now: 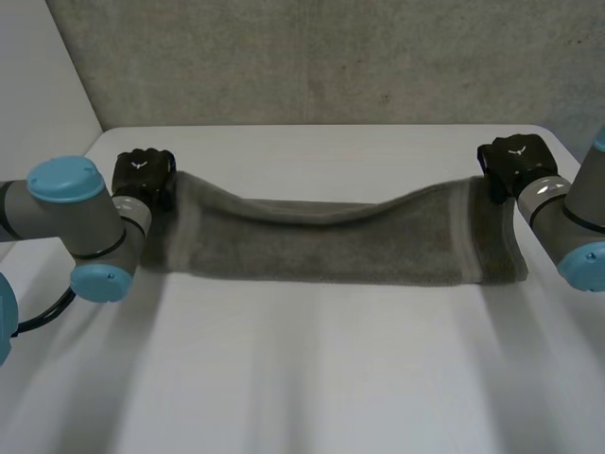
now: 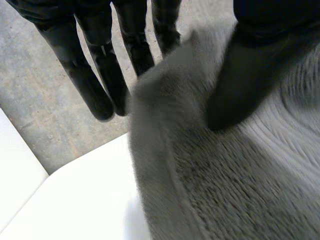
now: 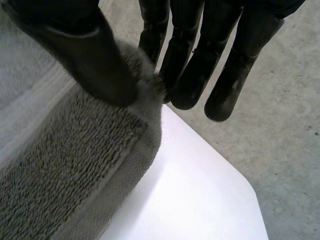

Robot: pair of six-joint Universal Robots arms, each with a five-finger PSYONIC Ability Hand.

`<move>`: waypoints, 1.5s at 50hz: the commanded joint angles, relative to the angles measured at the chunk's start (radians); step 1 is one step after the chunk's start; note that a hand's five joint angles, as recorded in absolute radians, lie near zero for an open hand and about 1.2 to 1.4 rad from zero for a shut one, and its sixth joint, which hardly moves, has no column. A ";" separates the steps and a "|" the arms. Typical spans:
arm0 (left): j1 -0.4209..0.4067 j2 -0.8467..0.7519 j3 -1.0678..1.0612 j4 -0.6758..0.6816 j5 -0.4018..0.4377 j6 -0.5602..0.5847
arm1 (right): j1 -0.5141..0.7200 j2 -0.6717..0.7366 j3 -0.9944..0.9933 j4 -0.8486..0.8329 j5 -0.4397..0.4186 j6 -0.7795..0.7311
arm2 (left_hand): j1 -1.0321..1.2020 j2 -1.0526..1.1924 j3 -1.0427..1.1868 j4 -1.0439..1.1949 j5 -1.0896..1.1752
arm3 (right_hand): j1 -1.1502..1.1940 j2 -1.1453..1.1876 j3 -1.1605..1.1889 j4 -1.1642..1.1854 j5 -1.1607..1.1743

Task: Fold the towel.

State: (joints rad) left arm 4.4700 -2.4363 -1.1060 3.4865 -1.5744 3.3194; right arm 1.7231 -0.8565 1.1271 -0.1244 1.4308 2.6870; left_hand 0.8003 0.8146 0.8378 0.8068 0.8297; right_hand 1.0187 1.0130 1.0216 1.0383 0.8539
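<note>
Grey towel (image 1: pixel 331 241) lies stretched long across the far half of the white table (image 1: pixel 302 378), and its far edge sags in the middle. Left hand (image 1: pixel 144 175) is at the towel's far left corner, arm bent in beside that end. Its thumb is on top and its fingers (image 2: pixel 95 75) behind, pinching the cloth. Right hand (image 1: pixel 515 163) is at the towel's far right corner (same pinch), thumb on the pile, fingers (image 3: pixel 190 65) straight and close together behind the edge.
</note>
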 commanded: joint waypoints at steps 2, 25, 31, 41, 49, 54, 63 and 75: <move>-0.023 0.006 -0.026 0.013 -0.003 0.031 | 0.019 0.014 0.003 0.006 0.016 -0.019 | -0.626 -0.640 -0.663 -0.632 -0.830 | -0.844 -0.838 -0.847 -0.864 -0.854; -0.054 0.355 -0.359 0.017 0.063 0.054 | 0.006 -0.302 0.298 0.020 -0.049 -0.016 | -0.626 -0.640 -0.663 -0.632 -0.830 | -0.844 -0.838 -0.847 -0.864 -0.854; -0.058 0.456 -0.480 0.023 0.066 0.045 | 0.003 -0.346 0.402 0.126 -0.096 -0.016 | -0.626 -0.640 -0.663 -0.632 -0.830 | -0.814 -0.808 -0.817 -0.834 -0.824; -0.058 0.503 -0.597 0.098 0.099 -0.066 | -0.046 -0.340 0.508 0.101 -0.155 -0.033 | -0.626 -0.640 -0.663 -0.632 -0.830 | -0.490 -0.485 -0.493 -0.510 -0.500; -0.058 0.490 -0.624 0.140 0.149 -0.113 | -0.085 -0.256 0.520 -0.015 -0.171 -0.044 | -0.626 -0.640 -0.663 -0.632 -0.830 | -0.487 -0.482 -0.490 -0.507 -0.497; -0.054 0.490 -0.633 0.144 0.149 -0.113 | -0.129 -0.220 0.517 -0.083 -0.178 -0.046 | -0.626 -0.640 -0.663 -0.632 -0.830 | -0.487 -0.482 -0.490 -0.507 -0.497; -0.060 0.491 -0.644 0.148 0.149 -0.112 | -0.128 -0.150 0.485 -0.110 -0.168 -0.072 | -0.626 -0.640 -0.663 -0.632 -0.830 | -0.458 -0.452 -0.461 -0.478 -0.468; -0.057 0.491 -0.644 0.148 0.148 -0.110 | -0.126 -0.095 0.444 -0.101 -0.153 -0.130 | -0.626 -0.640 -0.663 -0.632 -0.830 | 0.242 0.248 0.239 0.223 0.233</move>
State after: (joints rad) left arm 4.4103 -1.9452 -1.7516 3.6341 -1.4264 3.2089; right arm 1.5987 -0.9637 1.5874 -0.2310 1.2713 2.5811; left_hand 0.2641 0.2585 0.2403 0.2651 0.2150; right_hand 0.9068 0.9101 0.8969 0.8956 0.7235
